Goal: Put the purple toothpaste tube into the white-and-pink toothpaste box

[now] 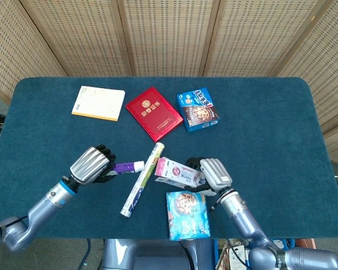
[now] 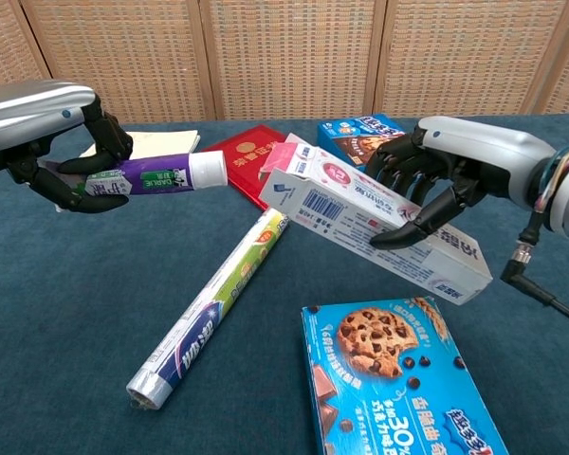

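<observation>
Left robot hand [image 2: 62,156] wrapped around the purple toothpaste tube [image 2: 156,176], held level above the table [image 1: 270,124] with the white cap pointing at the box. Right robot hand [image 2: 427,180] gripping the white-and-pink toothpaste box [image 2: 360,213], tilted with its pink flap end raised toward the cap, the two near but apart. Below and between them a foil roll [image 2: 218,299]; beside it a blue cookie box [image 2: 398,379], and farther back a red booklet [image 1: 154,112].

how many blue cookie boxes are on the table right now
2. One cookie box lies at the far side, right of the red booklet. The other cookie box lies at the near edge, just below the toothpaste box held by the right hand. None seem hidden.
</observation>
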Robot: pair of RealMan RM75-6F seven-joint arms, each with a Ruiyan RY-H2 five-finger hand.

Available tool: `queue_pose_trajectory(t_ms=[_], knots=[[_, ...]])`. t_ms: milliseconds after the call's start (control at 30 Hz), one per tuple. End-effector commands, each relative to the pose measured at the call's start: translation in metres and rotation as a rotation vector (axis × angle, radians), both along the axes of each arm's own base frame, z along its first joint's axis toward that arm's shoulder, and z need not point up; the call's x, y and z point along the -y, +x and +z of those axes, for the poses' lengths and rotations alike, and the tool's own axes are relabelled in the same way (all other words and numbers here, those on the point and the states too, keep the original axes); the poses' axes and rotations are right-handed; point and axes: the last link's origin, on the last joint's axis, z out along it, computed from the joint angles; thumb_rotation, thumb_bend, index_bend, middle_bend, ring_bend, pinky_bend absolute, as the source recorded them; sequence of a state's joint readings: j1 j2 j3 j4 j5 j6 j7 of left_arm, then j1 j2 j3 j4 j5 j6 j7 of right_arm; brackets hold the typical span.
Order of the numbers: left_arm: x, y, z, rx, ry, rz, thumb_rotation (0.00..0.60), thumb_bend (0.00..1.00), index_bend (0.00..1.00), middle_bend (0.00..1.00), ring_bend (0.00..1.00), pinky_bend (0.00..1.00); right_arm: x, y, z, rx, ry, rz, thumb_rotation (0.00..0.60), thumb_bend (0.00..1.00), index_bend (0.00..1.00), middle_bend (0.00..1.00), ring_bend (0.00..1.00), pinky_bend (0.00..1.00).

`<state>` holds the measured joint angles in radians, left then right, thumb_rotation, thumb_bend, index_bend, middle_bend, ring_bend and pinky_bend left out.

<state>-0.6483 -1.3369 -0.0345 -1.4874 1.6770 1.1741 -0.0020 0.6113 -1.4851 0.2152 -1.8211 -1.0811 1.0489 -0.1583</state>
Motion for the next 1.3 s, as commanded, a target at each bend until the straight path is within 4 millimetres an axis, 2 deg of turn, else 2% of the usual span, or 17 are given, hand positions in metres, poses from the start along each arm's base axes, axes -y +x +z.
queue_pose_trajectory(t_ms=[33,500,1033,1300], knots=[[0.0,0.002,0.001,0.003,-0.001,-0.003,0.6,0.38,0.95,0.69,0.52,0.43,-0.001,0.001,-0.002,0.006,0.008,0.002,0.6,0.21,0.66,0.55,0.42,0.4],[0.004,0.01,-0.006,0.017,-0.067,0.023,0.6,0.38,0.95,0.69,0.52,0.43,-0.005,0.007,-0.008,0.021,0.039,0.023,0.6,0.21,0.66,0.55,0.42,0.4],[0.012,0.009,0.007,-0.02,-0.124,0.047,0.6,0.38,0.95,0.69,0.52,0.43,0.001,0.01,-0.01,0.033,0.025,0.02,0.6,0.21,0.66,0.55,0.42,0.4],[0.01,0.015,-0.001,-0.024,-0.11,0.035,0.6,0.38,0.95,0.69,0.52,0.43,-0.003,0.011,-0.009,0.036,0.03,0.028,0.6,0.21,0.66,0.55,0.42,0.4]])
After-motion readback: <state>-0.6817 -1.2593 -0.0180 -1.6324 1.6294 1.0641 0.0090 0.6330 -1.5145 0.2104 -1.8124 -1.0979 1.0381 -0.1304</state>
